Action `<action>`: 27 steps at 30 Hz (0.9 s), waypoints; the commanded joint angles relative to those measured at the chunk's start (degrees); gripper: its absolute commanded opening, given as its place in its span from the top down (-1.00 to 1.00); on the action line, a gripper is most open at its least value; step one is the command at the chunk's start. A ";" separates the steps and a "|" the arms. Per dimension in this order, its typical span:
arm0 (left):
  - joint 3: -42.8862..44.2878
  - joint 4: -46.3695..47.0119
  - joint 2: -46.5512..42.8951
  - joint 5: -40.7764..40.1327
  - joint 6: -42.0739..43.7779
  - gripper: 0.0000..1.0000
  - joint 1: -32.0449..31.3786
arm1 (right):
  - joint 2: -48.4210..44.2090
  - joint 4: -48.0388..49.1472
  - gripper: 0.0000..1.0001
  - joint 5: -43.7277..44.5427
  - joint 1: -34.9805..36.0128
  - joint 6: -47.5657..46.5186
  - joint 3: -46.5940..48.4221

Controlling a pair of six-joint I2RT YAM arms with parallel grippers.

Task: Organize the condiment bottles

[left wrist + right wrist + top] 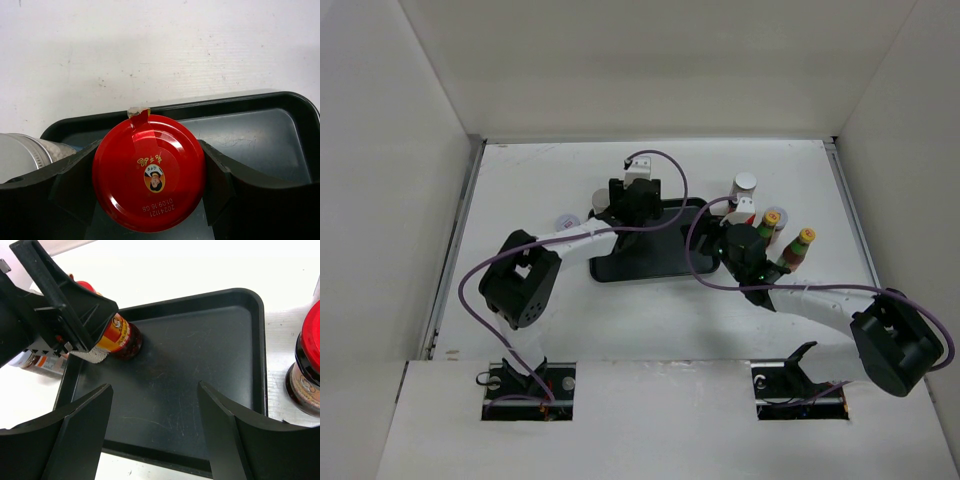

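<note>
silver-lidded jar (22,155): cut by left wrist view's left edge
held red-capped jar (149,172): body hidden under its lid
second red-capped jar (307,365): cropped, right wrist view's right edge

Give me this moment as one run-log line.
left gripper: shut on red-capped jar, in tray | right gripper: open, empty, above tray | more bottles: on table beside tray

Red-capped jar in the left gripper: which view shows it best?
Left wrist: the red-capped jar shows large, lid print readable. Right wrist shows its labelled side in the tray. Top external hides it under the left gripper.
</note>
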 commanded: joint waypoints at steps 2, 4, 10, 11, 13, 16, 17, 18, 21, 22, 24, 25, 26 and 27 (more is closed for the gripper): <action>3.90 8.36 -1.53 -0.78 1.18 -0.07 0.29 | -0.03 3.59 -0.50 -0.79 -0.41 0.56 0.31; 3.38 8.53 -1.70 -1.21 1.19 -0.20 0.29 | -0.30 3.59 -0.50 -0.79 -0.41 0.56 0.22; 2.32 9.32 -3.46 -2.62 2.06 -0.59 -0.24 | -0.82 3.50 -0.50 -0.79 -0.67 0.56 -0.04; 2.41 9.32 -3.64 -2.71 2.15 -0.59 -0.33 | -0.91 3.50 -0.50 -0.79 -0.67 0.56 -0.04; 2.58 9.32 -4.42 -2.71 2.50 -0.61 -0.76 | -1.18 3.50 -0.50 -0.79 -0.67 0.56 -0.04; 3.11 10.11 -6.35 -2.80 3.20 -0.68 -1.82 | -1.27 3.59 -0.50 -0.79 -0.59 0.56 -0.21; 3.37 10.72 -6.97 -2.88 3.82 -0.68 -2.08 | -1.27 3.50 -0.50 -0.79 -0.59 0.56 -0.21; 3.64 11.17 -7.76 -2.97 4.52 -0.68 -2.35 | -1.27 3.50 -0.50 -0.79 -0.59 0.56 -0.21; 3.55 11.96 -11.53 -3.41 6.28 -0.64 -3.40 | -1.62 3.50 -0.50 -0.79 -0.59 0.56 -0.21; 2.68 12.05 -13.37 -3.85 6.37 -0.57 -3.75 | -1.70 3.50 -0.50 -0.79 -0.59 0.56 -0.21; -0.30 11.88 -17.76 -5.08 6.11 -0.41 -4.02 | -2.05 3.42 -0.50 -0.79 -0.67 0.56 -0.39; -2.49 11.44 -20.22 -5.87 5.67 -0.30 -3.85 | -2.23 3.42 -0.47 -0.79 -0.67 0.56 -0.39; -5.04 11.00 -22.95 -6.92 5.06 -0.19 -3.50 | -2.41 3.33 -0.42 -0.79 -0.67 0.56 -0.39; -7.76 9.95 -25.84 -7.89 4.10 -0.09 -3.23 | -2.58 3.24 -0.36 -0.79 -0.59 0.56 -0.39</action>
